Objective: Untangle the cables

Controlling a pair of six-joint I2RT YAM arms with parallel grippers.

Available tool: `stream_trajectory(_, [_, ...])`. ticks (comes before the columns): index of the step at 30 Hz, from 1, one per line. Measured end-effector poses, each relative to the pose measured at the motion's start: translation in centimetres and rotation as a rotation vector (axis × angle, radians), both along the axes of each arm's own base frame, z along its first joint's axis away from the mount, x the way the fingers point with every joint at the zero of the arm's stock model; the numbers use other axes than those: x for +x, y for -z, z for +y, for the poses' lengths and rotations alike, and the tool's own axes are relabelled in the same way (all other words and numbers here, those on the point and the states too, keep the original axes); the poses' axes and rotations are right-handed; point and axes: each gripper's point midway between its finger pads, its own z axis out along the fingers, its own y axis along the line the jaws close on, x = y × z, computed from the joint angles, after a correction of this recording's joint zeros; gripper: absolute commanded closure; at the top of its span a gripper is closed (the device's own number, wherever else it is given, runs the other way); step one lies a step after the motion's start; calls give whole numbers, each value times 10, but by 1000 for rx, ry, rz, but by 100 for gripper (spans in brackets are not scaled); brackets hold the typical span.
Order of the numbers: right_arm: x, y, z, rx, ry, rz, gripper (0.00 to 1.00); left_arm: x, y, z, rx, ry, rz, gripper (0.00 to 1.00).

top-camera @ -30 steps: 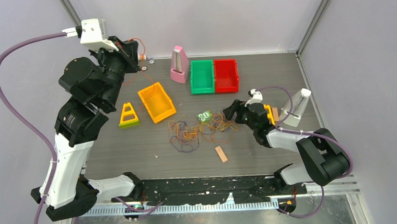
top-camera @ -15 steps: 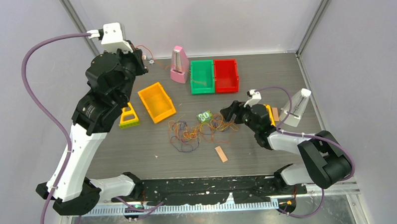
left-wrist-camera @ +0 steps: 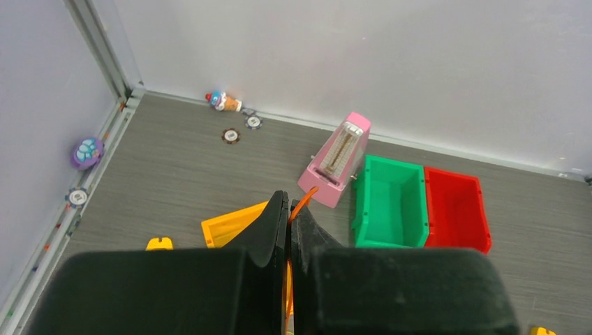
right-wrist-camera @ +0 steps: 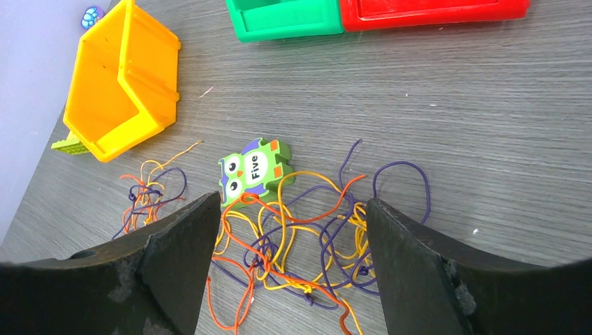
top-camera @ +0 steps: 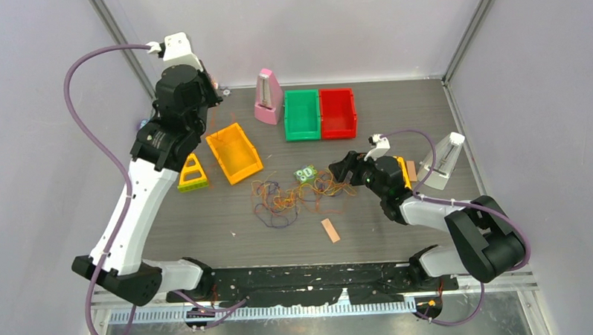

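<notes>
Top external view: looks early in the job, with most of the cables (top-camera: 298, 196) heaped in one knot at mid-table. Left gripper (left-wrist-camera: 288, 209) raised at the back left, pinched shut on one orange cable (left-wrist-camera: 302, 202). Right gripper (right-wrist-camera: 288, 206) low over the knot, jaws wide apart, holding nothing. Orange, yellow and purple loops crossed throughout; smaller clump (right-wrist-camera: 149, 192) on the left joined to the rest. Owl tile (right-wrist-camera: 255, 169) touching the heap, orange bin (right-wrist-camera: 119, 77) near.
</notes>
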Motion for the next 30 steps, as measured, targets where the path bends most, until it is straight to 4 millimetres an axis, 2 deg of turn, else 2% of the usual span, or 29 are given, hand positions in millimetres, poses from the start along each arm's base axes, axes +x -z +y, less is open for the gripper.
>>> stream_trajectory(11, [0, 0, 0, 1, -1, -2, 20, 43, 92, 10, -14, -83, 209, 100])
stream_trajectory(18, [1, -2, 0, 1, -2, -7, 20, 60, 119, 18, -37, -115, 272, 100])
stream_trajectory(21, [0, -1, 0, 1, -2, -7, 20, 62, 126, 19, -36, -122, 289, 100])
stream_trajectory(24, [0, -1, 0, 1, -2, -7, 20, 61, 124, 20, -43, -125, 293, 100])
stream_trajectory(27, [0, -1, 0, 1, -2, -7, 20, 61, 106, 17, -64, -106, 265, 100])
stream_trajectory(30, [0, -1, 0, 1, -2, -7, 20, 61, 75, 11, -98, -70, 208, 100])
